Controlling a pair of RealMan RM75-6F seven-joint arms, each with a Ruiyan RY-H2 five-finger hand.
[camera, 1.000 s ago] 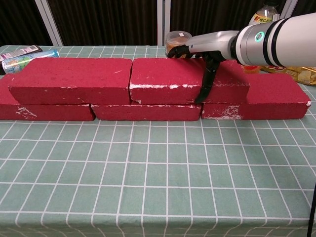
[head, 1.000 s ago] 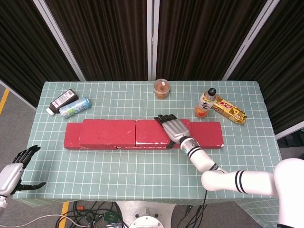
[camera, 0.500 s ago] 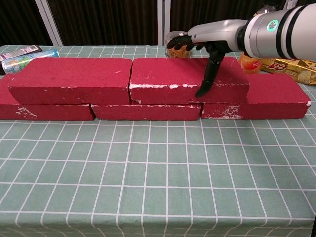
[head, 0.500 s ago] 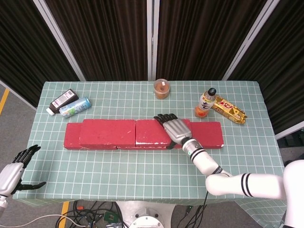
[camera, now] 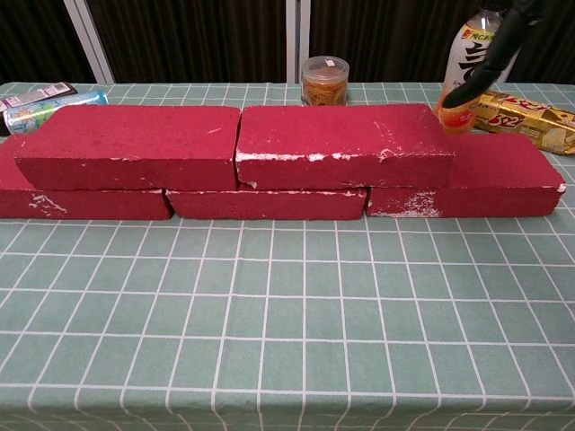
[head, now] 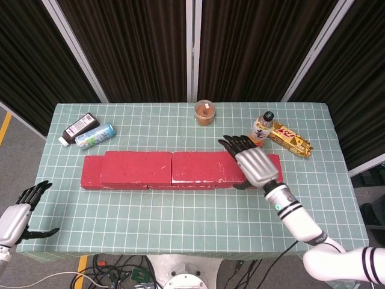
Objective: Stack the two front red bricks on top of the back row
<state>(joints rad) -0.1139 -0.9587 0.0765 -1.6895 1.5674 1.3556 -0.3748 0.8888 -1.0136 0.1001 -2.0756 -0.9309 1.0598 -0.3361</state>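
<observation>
Head view: the right robot hand (head: 255, 165) hovers above the right end of the brick row, fingers spread and holding nothing. To its left, two upper red bricks (head: 171, 168) lie end to end on the back row (head: 264, 171). Just behind the hand stand a bottle (head: 260, 130) and a snack pack (head: 290, 138). The left robot hand (head: 17, 217) hangs off the worktop (head: 180, 211) edge, fingers apart and empty.

Chest view: the two upper bricks, left (camera: 130, 145) and right (camera: 341, 144), rest on the lower bricks. Only dark fingertips (camera: 490, 63) of the right hand show, beside the bottle (camera: 469, 67).
</observation>
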